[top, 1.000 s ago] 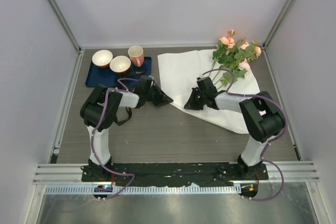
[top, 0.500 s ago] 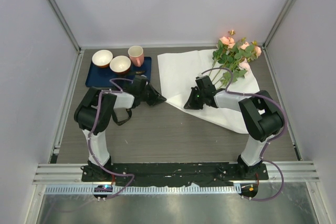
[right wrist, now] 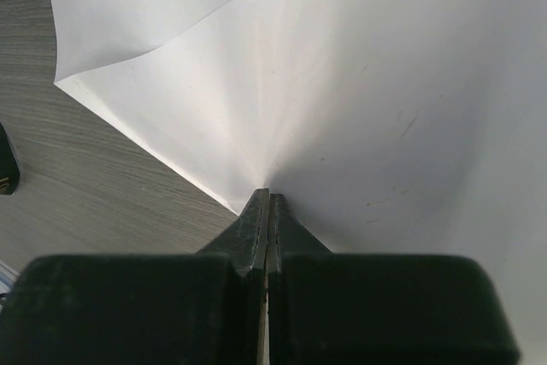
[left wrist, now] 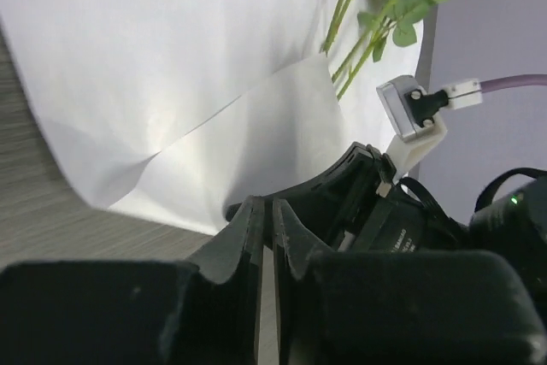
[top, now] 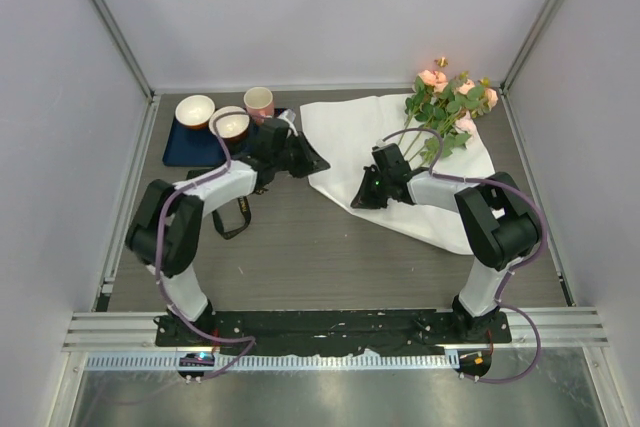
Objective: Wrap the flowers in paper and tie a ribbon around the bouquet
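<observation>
The left gripper (top: 320, 164) has risen at the left edge of the paper (top: 345, 132). Its fingers are a slit apart and empty, as only its wrist view shows. The right gripper (top: 357, 201) pinches the single sheet's near edge, lifting a fold. One bunch of flowers (top: 452, 105) lies at the far right corner. Beyond are two bowls (top: 195, 110) and one cup (top: 259, 100).

Flowers (top: 452, 107) on paper (top: 345, 132), left end effector (top: 320, 164) and right end effector (top: 356, 200) at its edge.

Top external: high behind arm bases, looking down over whole table (top: 330, 247). Left wrist: low, close, facing across paper (left wrist: 171, 66) toward flowers (left wrist: 402, 6). Right wrist: very close, facing paper fold. All three share paper.
</observation>
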You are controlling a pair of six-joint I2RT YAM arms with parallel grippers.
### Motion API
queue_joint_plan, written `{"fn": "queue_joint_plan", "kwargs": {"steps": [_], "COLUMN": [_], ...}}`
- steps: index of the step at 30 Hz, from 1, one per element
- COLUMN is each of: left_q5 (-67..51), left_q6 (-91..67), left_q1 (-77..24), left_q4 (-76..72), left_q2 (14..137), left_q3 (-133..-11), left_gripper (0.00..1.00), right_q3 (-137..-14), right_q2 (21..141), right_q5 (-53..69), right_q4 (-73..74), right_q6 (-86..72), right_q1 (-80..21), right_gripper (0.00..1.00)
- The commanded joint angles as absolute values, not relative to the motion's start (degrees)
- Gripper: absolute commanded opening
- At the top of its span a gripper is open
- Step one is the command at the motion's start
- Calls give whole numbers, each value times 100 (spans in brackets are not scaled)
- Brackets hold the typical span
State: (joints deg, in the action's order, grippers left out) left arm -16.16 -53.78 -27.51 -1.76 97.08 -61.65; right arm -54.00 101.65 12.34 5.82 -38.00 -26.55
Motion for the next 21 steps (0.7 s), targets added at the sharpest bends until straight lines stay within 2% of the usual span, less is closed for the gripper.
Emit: {"fn": "queue_joint_plan", "kwargs": {"steps": [1,4,11,21], "left_q5": [-2285,-2189,-1829,-1476], "left_q6": [-5800,-5994,-6020,-6126], "left_q1": [-2962,-2988,-3032,-3023], "left_q4": [-308,-527,-370,-281], "left_q2": [10853,11214,11672,11637], "left_q3": [-6591,-6469,-6144,-5757], "left_gripper": [9,0,0,0], "right_q3": [-5528,-5528,-5555,-4721], "right_q2": [10063,10020,9932,8746], "right_q5": [1169,1169,1143,862], "right_q4": [861,879,1045,1494], "right_q6": [-3691,-3691,-3595,-3700], "right_q1": [-2672,-2663,-2681,-2672], "right_gripper": [0,0,0,7]}}
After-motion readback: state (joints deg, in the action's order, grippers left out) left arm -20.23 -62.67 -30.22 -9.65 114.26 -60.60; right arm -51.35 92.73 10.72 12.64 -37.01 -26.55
